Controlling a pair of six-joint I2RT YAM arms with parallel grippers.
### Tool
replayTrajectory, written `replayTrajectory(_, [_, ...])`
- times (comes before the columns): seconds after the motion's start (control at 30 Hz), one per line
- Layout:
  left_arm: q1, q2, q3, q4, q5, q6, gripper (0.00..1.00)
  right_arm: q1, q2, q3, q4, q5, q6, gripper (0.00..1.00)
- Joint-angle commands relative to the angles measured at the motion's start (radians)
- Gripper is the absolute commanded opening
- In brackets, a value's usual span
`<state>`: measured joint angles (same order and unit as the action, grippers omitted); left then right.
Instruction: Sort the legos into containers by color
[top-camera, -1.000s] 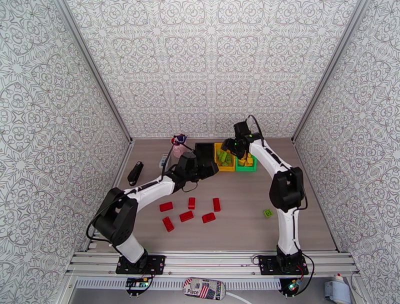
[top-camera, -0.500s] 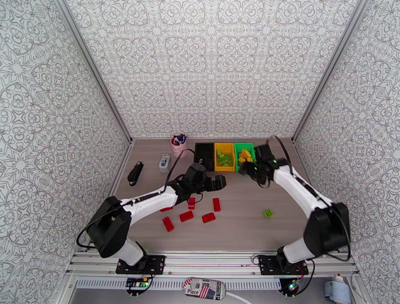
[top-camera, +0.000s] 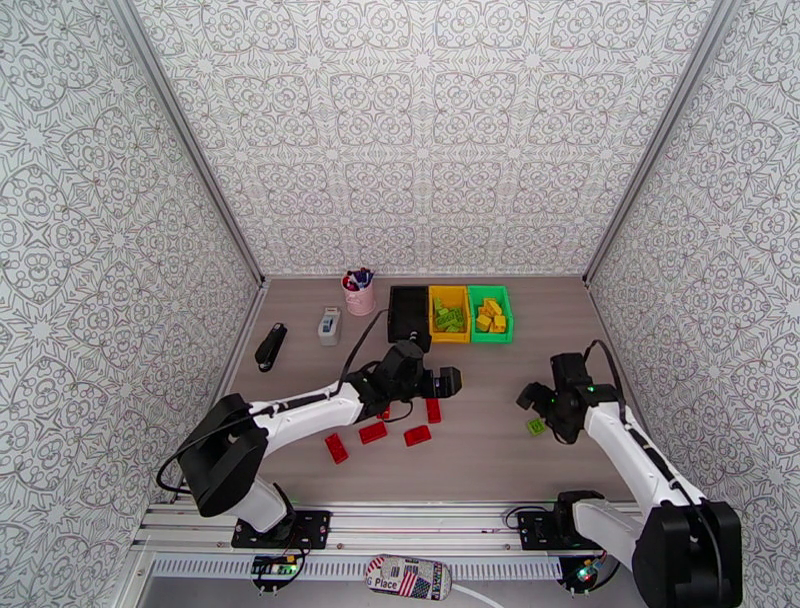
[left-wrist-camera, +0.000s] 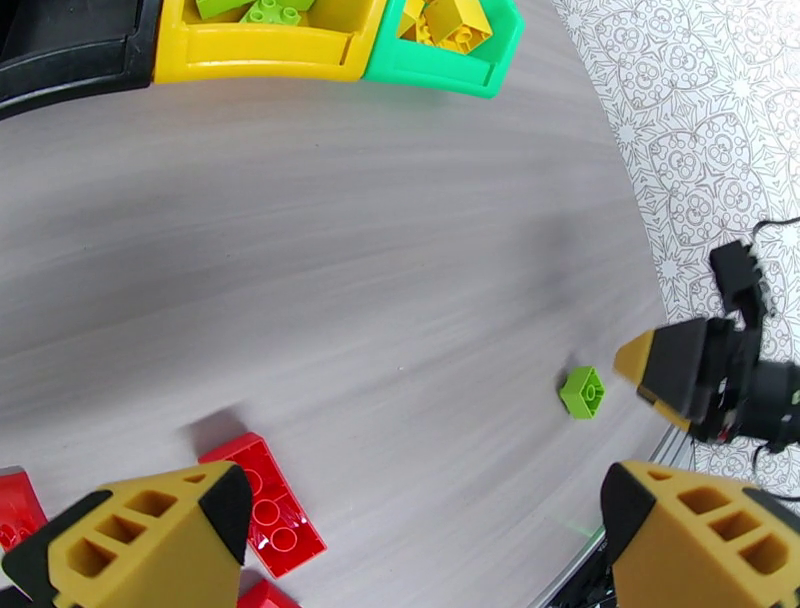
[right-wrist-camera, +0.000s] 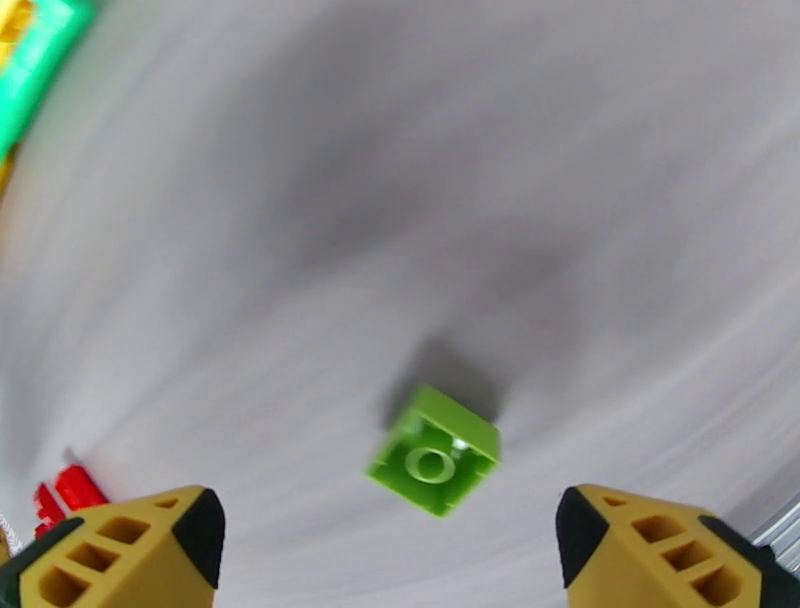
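Hovering over a lone green brick (right-wrist-camera: 435, 463)

Right hand (right-wrist-camera: 385, 525), jaws wide and empty, hangs above the green brick at the desk's (top-camera: 480, 460) four o'clock. Left hand (top-camera: 447, 383), also spread empty, hangs over red bricks (top-camera: 373, 432) near seven o'clock. Black, yellow, green bins (top-camera: 449, 338) sit at twelve.

The left arm (top-camera: 300, 408) and the right arm (top-camera: 640, 462) are made of smooth white tubes with chunky black joints between them. A thin black cable (top-camera: 352, 345) loops along the left one, and another thin black wire (top-camera: 606, 352) curls over the right one. Each arm grows out of a flat black base plate, one at 7 o'clock (top-camera: 310, 528) and one at 5 o'clock (top-camera: 530, 528) in the top view. The left gripper (left-wrist-camera: 420, 545) and the right gripper (right-wrist-camera: 395, 550) have yellow plastic wedge fingers (left-wrist-camera: 150, 535) with little square holes and black inner edges.
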<state>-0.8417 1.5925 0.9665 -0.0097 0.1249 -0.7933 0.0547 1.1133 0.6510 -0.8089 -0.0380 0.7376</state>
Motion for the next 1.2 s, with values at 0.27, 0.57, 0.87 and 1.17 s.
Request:
replayTrajectory(0.27, [-0.012,0.001,-0.025,0.027,-0.027,-0.023,0.98,0.001,0.034,-0.128,0.175,-0.117,0.093,0.89])
replayTrajectory(0.57, [-0.013,0.017,-0.009,0.024,-0.020,-0.020,0.98,0.036,0.112,-0.085,0.205,-0.085,0.082,0.80])
replayTrajectory(0.87, [-0.010,0.012,-0.023,0.028,-0.026,-0.026,0.98,0.104,0.214,-0.018,0.202,-0.028,0.061,0.71])
replayTrajectory(1.17, [-0.008,0.009,-0.032,0.033,-0.024,-0.027,0.98,0.135,0.272,0.016,0.177,0.043,0.032,0.65])
